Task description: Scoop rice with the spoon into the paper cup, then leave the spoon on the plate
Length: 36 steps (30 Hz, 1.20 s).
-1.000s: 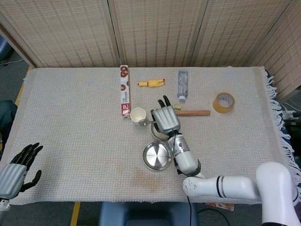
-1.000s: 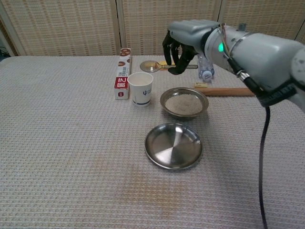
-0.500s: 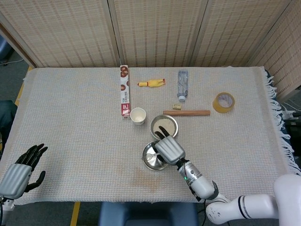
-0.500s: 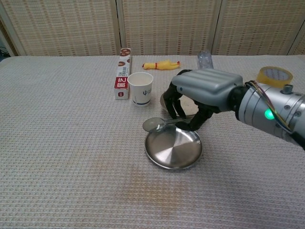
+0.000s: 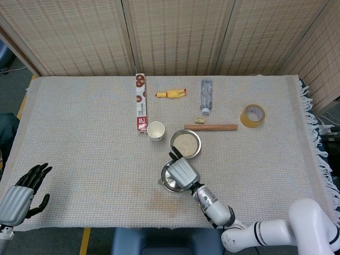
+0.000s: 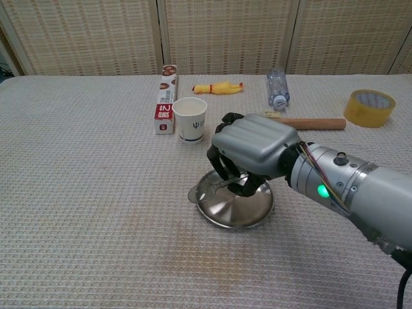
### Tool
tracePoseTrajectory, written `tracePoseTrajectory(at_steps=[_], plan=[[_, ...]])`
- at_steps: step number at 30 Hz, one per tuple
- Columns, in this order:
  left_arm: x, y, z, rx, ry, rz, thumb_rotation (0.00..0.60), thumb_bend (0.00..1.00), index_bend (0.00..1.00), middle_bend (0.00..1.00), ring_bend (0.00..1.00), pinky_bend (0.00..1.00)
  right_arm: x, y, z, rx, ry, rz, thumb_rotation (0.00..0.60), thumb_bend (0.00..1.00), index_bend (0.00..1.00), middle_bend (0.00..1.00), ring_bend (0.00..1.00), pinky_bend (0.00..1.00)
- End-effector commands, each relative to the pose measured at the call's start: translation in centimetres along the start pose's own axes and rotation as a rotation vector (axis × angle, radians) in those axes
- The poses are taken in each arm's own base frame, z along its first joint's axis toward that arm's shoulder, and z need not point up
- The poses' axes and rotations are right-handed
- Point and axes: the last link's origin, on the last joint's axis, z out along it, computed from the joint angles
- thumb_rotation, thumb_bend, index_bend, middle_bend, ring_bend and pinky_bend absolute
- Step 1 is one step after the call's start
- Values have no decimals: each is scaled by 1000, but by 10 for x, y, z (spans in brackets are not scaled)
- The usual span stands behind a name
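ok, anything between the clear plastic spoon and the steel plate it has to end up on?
Nothing visible. The right hand holds the clear plastic spoon directly over the round steel plate, bowl at the plate's left rim; no object lies between them.

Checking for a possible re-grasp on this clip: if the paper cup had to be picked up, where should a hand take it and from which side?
Take the paper cup around its side wall, coming from the near left. It stands upright, mouth up. The long box lies close on its left, and the right hand with the spoon crowds the other side.
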Motion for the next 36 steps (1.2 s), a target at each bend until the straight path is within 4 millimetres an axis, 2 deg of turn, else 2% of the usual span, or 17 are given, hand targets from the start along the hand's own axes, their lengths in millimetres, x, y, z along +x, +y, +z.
tracePoseTrajectory(at_steps=[1, 5, 13, 15, 18, 21, 22, 24, 28, 31, 34, 36], plan=[[0, 1, -1, -6, 3, 1, 600, 484, 0, 0, 0, 198, -2, -1, 1, 3, -30, -39, 600, 328, 629, 504, 81, 0], [1, 2, -2, -13, 6, 2, 600, 484, 0, 0, 0, 198, 0, -2, 1, 0, -32, -62, 600, 328, 484, 438, 58, 0], [-1, 2, -2, -13, -3, 6, 600, 483, 0, 0, 0, 200, 2, 3, -6, -5, -72, -87, 600, 274, 318, 389, 28, 0], [-1, 3, -2, -15, 0, 7, 600, 483, 0, 0, 0, 200, 6, 6, -10, -11, -73, -81, 600, 255, 258, 366, 10, 0], [1, 4, -4, -17, 8, 6, 600, 483, 0, 0, 0, 200, 21, 17, -26, -52, -31, -60, 600, 234, 197, 343, 0, 0], [5, 3, -6, -24, 33, -7, 600, 483, 0, 0, 0, 199, 42, 40, -64, -157, 81, 29, 600, 213, 115, 228, 0, 0], [8, 4, -6, -43, 67, -22, 600, 483, 0, 0, 0, 195, 46, 52, -85, -210, 135, 79, 600, 210, 95, 196, 0, 0], [13, 5, -5, -86, 145, -40, 600, 482, 0, 0, 0, 167, 47, 71, -117, -290, 233, 155, 600, 207, 47, 145, 0, 0], [16, 1, -10, -109, 255, -46, 600, 477, 0, 0, 0, 135, 21, 112, -195, -483, 373, 222, 600, 208, 9, 89, 0, 0], [15, -2, -9, -83, 259, -41, 600, 471, 0, 0, 0, 134, 4, 129, -238, -605, 386, 261, 600, 207, 0, 32, 0, 0], [11, -3, -6, -58, 247, -11, 600, 463, 0, 0, 0, 134, -6, 140, -265, -667, 389, 281, 600, 207, 0, 3, 0, 0], [10, -1, -4, -52, 243, 2, 600, 461, 0, 0, 0, 134, -9, 146, -274, -686, 386, 275, 600, 208, 0, 0, 0, 0]])
